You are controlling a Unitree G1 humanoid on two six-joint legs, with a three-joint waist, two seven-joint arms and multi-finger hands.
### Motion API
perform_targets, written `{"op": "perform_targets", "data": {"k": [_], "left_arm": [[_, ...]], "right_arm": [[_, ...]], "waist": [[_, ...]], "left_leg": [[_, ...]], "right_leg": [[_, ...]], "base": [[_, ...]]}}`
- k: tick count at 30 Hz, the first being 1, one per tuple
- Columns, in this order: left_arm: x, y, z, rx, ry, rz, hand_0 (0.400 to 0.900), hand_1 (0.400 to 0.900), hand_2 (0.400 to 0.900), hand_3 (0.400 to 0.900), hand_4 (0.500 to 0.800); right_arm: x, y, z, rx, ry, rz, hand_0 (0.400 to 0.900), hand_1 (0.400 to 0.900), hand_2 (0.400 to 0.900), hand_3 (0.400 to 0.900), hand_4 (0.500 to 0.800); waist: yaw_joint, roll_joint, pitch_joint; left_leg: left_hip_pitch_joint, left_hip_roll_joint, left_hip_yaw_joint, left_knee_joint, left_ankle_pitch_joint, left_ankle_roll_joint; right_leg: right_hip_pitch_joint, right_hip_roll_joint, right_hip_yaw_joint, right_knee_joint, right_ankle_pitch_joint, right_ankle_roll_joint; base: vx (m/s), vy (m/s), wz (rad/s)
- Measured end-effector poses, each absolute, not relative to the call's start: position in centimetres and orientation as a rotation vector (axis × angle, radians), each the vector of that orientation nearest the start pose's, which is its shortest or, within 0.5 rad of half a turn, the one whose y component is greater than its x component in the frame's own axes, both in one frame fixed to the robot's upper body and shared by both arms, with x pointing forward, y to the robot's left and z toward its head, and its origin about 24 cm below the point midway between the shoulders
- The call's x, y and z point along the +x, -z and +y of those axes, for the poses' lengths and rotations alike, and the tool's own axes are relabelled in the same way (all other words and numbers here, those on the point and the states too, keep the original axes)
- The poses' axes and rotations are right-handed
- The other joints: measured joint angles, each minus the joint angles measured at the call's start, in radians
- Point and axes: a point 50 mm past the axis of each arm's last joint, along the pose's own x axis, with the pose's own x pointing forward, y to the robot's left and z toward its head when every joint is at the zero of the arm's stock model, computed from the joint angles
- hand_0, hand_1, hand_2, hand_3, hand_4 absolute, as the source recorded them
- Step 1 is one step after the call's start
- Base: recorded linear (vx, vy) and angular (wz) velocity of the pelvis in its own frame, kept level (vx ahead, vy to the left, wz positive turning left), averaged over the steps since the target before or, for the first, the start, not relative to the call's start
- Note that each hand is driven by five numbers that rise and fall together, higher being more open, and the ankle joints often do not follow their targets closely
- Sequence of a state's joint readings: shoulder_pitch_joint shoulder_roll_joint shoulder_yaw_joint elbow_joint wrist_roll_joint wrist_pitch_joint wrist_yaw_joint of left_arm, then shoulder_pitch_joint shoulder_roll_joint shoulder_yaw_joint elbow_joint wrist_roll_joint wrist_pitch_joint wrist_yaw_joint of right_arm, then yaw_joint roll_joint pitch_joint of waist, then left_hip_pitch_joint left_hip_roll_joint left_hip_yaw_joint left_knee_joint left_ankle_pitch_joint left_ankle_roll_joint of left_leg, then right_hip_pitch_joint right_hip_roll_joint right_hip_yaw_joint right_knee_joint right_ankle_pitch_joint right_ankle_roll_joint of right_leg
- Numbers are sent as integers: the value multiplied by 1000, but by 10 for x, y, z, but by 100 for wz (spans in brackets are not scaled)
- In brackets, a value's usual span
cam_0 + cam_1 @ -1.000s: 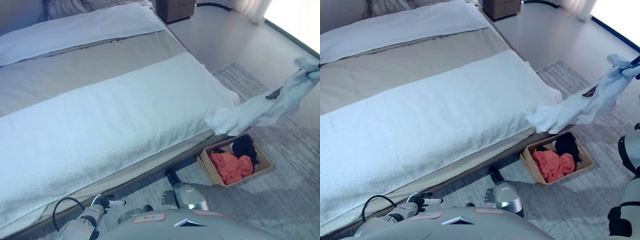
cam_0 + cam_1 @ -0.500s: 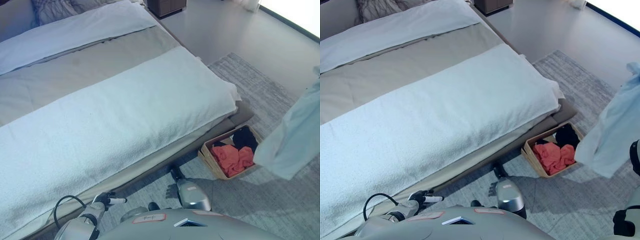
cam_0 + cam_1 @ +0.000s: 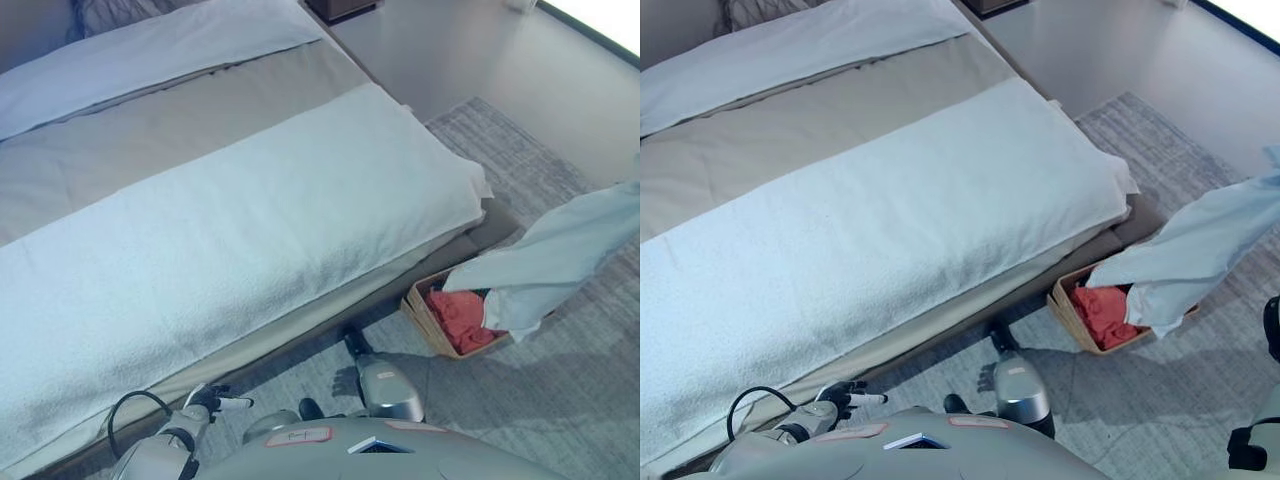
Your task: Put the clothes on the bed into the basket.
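Observation:
A white garment [image 3: 545,265] hangs in the air from the right edge of the view, and its lower end drapes over the right half of the wicker basket [image 3: 418,312]. The basket stands on the rug at the bed's foot corner and holds an orange cloth [image 3: 455,312]. My right hand is out of view past the right edge, where the garment's top leaves the picture. My left hand [image 3: 207,403] is low at the bottom left by the bed's side, fingers relaxed and empty. The bed [image 3: 250,220] shows a white blanket and a beige sheet.
A grey rug [image 3: 520,400] lies under the basket and beside the bed. A white pillow or folded cover [image 3: 150,50] lies at the head of the bed. A dark nightstand [image 3: 340,8] stands at the top edge. Bare floor [image 3: 470,50] is beyond it.
The white garment has come off the bed's corner, swung out to the right, and now hangs lower over the basket, hiding the dark clothing in it. The camera has shifted slightly.

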State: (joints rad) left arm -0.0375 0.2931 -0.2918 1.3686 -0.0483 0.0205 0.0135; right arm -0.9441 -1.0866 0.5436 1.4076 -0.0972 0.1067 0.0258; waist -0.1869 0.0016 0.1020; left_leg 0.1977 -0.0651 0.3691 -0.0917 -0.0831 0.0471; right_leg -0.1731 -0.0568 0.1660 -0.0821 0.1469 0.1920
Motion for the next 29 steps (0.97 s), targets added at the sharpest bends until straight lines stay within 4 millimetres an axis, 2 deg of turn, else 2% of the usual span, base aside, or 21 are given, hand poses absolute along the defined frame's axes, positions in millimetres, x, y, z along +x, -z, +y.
{"op": "perform_targets", "data": {"k": [10,21,29], "left_arm": [[69,162,254,427,1,1370,900,900,900,900,800],[69,162,254,427,2,1371,900,900,900,900,800],[72,162,254,431,6,1361,900,900,900,900,800]], "right_arm": [[271,-177,-464,-1096,656,718,900,900,900,900,800],[271,-178,-464,-1065,664,702,900,900,900,900,800],[269,-174,-465,-1070,659,717,900,900,900,900,800]], "waist": [[2,-2,2],[12,-2,2],[29,-2,3]], "left_leg": [[-3,-4,-11,0,3,-3],[-1,-4,-40,9,2,-5],[-2,-4,-51,10,2,-6]], "right_leg": [[1,-10,-4,0,2,1],[12,-11,-12,-3,56,-40],[15,-16,-26,-3,56,-40]], "base": [[-1,-17,7],[-4,-13,8],[-6,-6,4]]}}
